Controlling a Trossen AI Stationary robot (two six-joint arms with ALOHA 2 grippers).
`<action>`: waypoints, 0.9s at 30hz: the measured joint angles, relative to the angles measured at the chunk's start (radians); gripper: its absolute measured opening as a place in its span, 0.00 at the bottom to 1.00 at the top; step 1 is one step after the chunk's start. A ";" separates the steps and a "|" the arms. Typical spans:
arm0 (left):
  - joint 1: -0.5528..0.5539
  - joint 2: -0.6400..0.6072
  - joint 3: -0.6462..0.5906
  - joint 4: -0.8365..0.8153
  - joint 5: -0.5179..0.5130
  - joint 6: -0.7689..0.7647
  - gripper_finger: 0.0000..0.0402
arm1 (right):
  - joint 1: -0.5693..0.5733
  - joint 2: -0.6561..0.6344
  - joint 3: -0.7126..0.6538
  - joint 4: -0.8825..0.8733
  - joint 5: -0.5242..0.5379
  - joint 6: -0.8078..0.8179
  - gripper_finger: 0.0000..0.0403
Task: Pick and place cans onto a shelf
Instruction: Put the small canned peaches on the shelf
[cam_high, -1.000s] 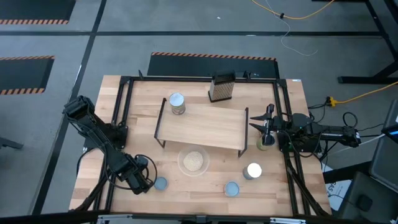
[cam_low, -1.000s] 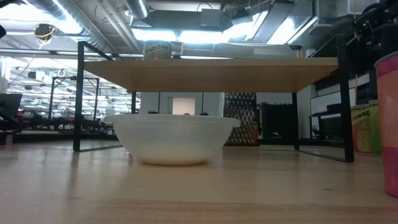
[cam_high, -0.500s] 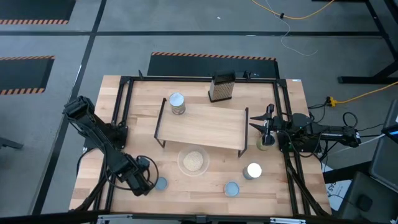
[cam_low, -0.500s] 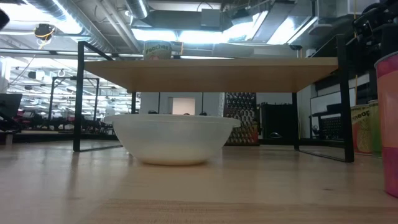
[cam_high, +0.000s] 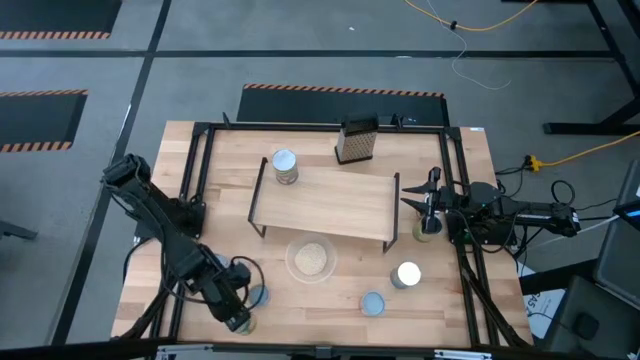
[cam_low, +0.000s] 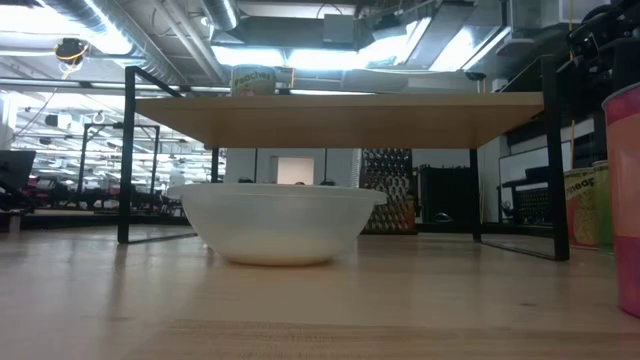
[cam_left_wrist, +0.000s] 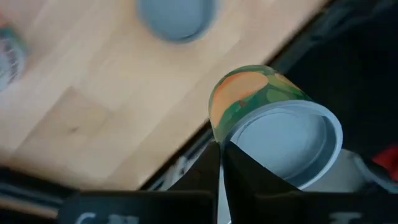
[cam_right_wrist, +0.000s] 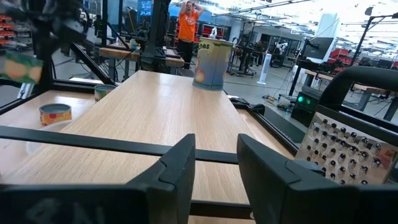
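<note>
Left gripper (cam_high: 240, 318) has swung toward the table's near edge, clamping a can (cam_left_wrist: 273, 134). Keep it upright; raise clear before the shelf (cam_high: 325, 205).

Shelf (cam_high: 325, 205): matt light wood, thin black metal frame. Can (cam_left_wrist: 273, 134): glossy printed label, dull grey lid. Bowl (cam_low: 276, 222): smooth white plastic.
</note>
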 joint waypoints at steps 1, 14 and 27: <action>0.013 0.000 0.014 0.000 -0.003 0.026 0.01 | 0.000 0.000 0.000 0.000 0.000 0.000 0.31; 0.263 0.000 0.253 -0.277 -0.029 0.407 0.01 | 0.000 0.000 0.000 0.000 0.000 0.000 0.31; 0.550 -0.002 0.446 -0.507 -0.153 0.760 0.01 | 0.000 0.000 0.000 0.000 0.000 0.000 0.31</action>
